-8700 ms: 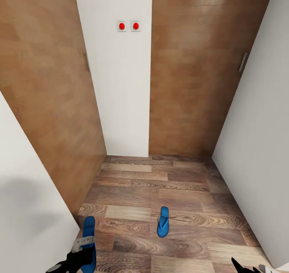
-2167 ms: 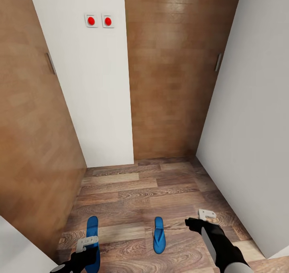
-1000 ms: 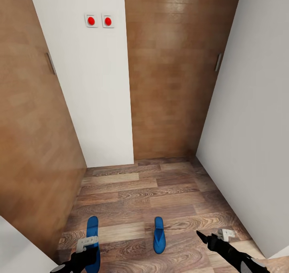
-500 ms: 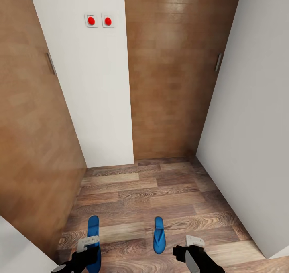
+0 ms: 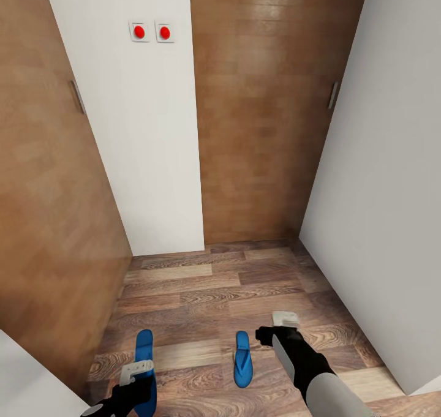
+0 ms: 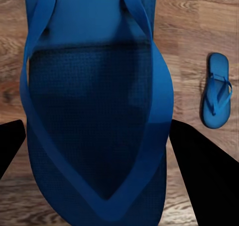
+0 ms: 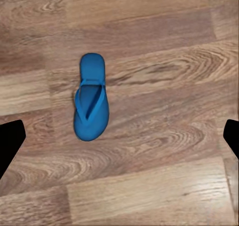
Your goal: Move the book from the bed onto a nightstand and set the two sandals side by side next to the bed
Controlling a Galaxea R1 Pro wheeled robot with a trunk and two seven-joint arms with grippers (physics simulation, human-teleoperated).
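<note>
Two blue sandals show in a narrow corner of wood-plank floor. One sandal (image 5: 144,351) is at my left gripper (image 5: 142,387); in the left wrist view this sandal (image 6: 94,111) looms large between the two black fingers (image 6: 11,145), which press its sides. The other sandal (image 5: 242,359) lies flat on the floor, also seen as a small sandal (image 6: 217,90) in the left wrist view. My right gripper (image 5: 264,335) hangs open just right of it, and the right wrist view looks down on that sandal (image 7: 91,104) with the fingertips (image 7: 10,141) spread wide. The book, bed and nightstand are out of view.
A white wall panel (image 5: 144,129) with two red buttons (image 5: 152,32) stands ahead between brown wooden doors (image 5: 257,111). A white wall (image 5: 386,190) closes the right side, and a brown door (image 5: 43,209) the left. A white surface (image 5: 24,386) sits at the lower left.
My right arm swung in from the lower right, then reached forward to sit beside the floor sandal. The left gripper and its sandal have barely moved. The camera has held still for the last two seconds.
</note>
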